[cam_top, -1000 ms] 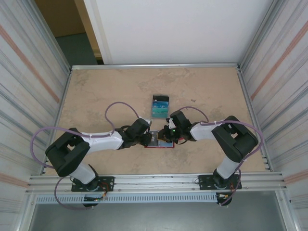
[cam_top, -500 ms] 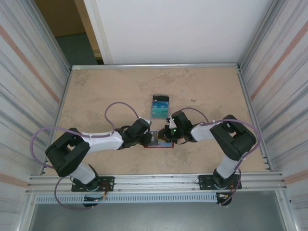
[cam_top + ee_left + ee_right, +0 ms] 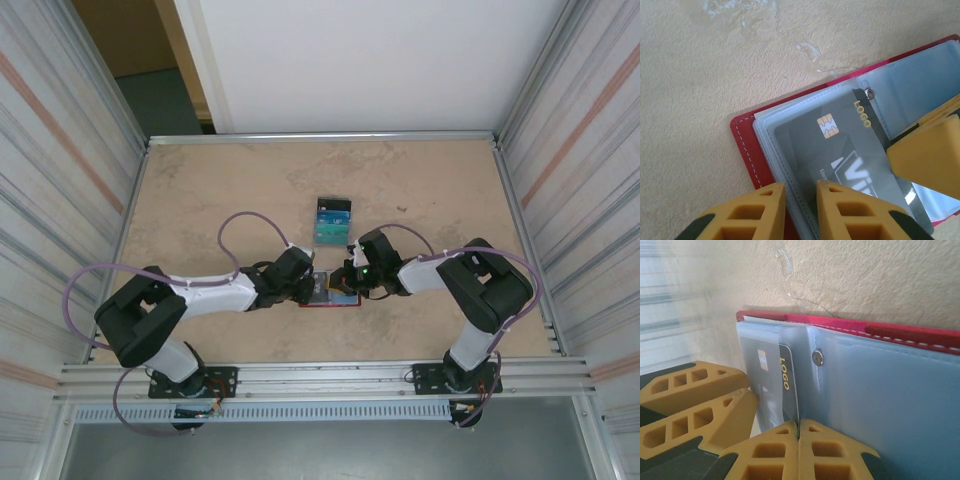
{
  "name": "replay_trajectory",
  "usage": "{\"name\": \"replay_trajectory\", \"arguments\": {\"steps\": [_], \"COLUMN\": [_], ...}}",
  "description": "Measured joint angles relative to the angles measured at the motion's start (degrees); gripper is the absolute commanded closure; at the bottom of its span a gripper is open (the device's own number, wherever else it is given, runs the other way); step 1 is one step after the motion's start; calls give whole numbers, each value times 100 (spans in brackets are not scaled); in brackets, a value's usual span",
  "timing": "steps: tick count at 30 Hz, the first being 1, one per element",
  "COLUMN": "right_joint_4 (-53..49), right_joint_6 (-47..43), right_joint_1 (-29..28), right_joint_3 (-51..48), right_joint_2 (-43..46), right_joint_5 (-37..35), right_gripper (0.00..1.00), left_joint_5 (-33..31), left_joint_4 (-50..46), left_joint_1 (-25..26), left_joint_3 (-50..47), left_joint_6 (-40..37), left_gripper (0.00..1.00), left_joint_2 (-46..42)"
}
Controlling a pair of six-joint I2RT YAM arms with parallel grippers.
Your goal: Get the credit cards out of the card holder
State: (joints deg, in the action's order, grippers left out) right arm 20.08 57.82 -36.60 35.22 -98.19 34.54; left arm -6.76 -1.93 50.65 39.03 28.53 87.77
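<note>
Both grippers crowd the card holder point(image 3: 330, 290); the card pile point(image 3: 333, 221) (just behind) seems apart.

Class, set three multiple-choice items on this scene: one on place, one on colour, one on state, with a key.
1. Where does the card pile lie?
A. beyond the wallet
B. at a table corner
C. inside the wallet

2. What colour is the wallet's cover?
A. green
B. red
C. white

3. How is the wallet?
A. snapped shut
B. standing on edge
C. lying open

Key: 1 A, the top view shows the pile farther from the arm bases; 2 B, red edge in both wrist views; 3 C, clear sleeves and a dark card are exposed.
</note>
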Motion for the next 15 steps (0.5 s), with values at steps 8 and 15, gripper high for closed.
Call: {"name": "replay_trajectory", "arguments": {"steps": [8,15], "right_joint_4": [-286,-518], "right_joint_6": [-149,-282], "right_joint_1": [90,129], "right_joint_3": [0,2], "right_joint_2": [109,199], "right_joint_5": [-42,-131], "right_gripper": [100,100], "left_joint_5": [-2,-39], "left_joint_4": [-105,-214], "left_joint_1": [0,0], "left_joint_3": [28,76], "left_joint_6": [-2,-2], "left_gripper": [78,77], "left_joint_2": [0,0]}}
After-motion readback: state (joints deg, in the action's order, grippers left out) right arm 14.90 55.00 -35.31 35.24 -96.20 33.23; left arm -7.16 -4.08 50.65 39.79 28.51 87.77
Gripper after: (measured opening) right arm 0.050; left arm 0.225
